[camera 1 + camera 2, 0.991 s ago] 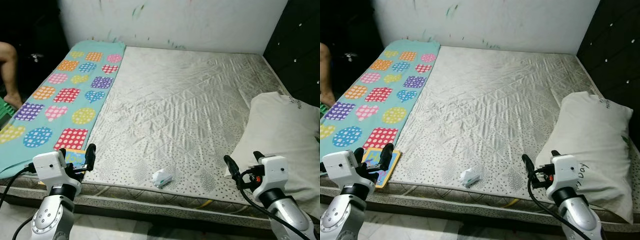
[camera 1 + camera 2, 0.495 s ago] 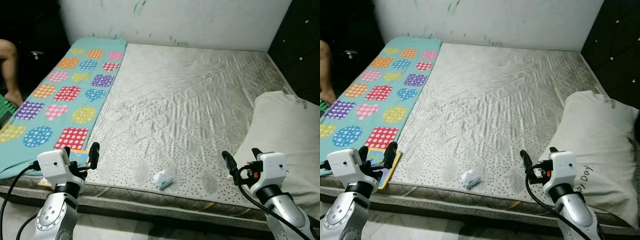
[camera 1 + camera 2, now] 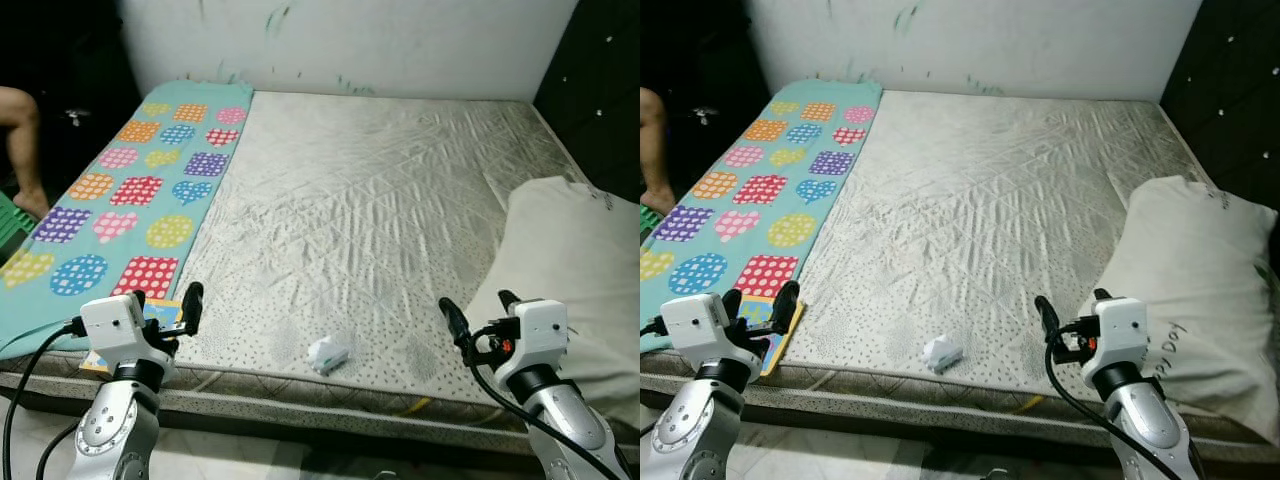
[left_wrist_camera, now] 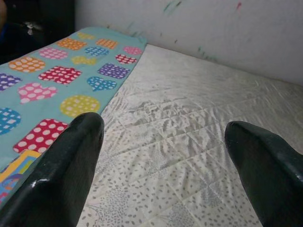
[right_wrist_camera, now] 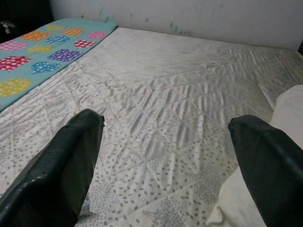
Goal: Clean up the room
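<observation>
A crumpled white paper scrap [image 3: 328, 353] lies on the bare grey mattress [image 3: 380, 200] near its front edge. It sits between my two raised arms. My left gripper [image 3: 165, 303] is open at the front left corner, above a colourful flat book [image 3: 773, 327] that lies on the mattress edge. Over at the right, my right gripper [image 3: 478, 312] is open next to a large white pillow [image 3: 570, 260]. Nothing sits between either pair of fingers in the left wrist view [image 4: 71, 161] or the right wrist view [image 5: 61, 165].
A teal blanket with coloured dotted shapes [image 3: 130, 190] covers the left strip of the bed. A person's leg [image 3: 20, 130] and a green object [image 3: 8, 225] are at the far left. A marked white wall [image 3: 350, 40] stands behind, and a dark padded panel [image 3: 600, 80] at the right.
The camera has shifted slightly, so the bed sits a little differently in frame. Both grippers remain open at the front edge, and the things on the bed have not moved.
</observation>
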### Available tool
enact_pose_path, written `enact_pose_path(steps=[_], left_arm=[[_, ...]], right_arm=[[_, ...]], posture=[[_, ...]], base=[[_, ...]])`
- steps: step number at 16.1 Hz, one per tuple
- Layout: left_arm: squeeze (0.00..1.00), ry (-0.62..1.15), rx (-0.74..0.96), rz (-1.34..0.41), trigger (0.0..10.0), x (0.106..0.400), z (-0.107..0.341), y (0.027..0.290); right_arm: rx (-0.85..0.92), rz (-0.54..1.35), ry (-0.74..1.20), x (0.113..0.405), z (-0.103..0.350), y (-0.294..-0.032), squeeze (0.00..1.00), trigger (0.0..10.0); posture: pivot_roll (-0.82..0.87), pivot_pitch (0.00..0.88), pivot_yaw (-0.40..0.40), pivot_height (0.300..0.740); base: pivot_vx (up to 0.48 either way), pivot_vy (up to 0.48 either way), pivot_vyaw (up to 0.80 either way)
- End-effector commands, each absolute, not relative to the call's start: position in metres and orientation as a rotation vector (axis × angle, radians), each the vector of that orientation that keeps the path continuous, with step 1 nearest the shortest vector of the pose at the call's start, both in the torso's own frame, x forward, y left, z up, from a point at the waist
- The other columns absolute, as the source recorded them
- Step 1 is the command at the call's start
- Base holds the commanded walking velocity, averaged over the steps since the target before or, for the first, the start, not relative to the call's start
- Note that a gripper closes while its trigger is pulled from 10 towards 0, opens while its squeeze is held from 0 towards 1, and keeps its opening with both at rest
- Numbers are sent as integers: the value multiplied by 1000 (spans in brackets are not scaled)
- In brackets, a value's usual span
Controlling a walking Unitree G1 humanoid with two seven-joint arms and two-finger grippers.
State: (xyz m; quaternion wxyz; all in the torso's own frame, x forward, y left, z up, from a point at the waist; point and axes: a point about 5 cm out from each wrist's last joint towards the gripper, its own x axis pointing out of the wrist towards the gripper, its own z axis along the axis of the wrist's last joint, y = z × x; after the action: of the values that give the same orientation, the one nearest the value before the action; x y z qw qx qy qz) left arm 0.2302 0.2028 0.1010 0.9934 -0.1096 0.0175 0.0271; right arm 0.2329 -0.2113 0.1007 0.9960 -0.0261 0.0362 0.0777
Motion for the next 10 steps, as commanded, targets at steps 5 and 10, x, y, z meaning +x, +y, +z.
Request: enact_pose_path(steps=[5, 10], left_arm=[[0, 49, -206, 78, 10000, 227, 100, 206], [0, 50, -206, 82, 10000, 228, 100, 205]], right_arm=[[-55, 180, 71, 233, 102, -206, 0, 10000], [-66, 198, 68, 237, 102, -205, 0, 10000]], posture=[[-65, 95, 7, 669], [-70, 107, 12, 628]], base=[[0, 0, 0], [0, 0, 0]])
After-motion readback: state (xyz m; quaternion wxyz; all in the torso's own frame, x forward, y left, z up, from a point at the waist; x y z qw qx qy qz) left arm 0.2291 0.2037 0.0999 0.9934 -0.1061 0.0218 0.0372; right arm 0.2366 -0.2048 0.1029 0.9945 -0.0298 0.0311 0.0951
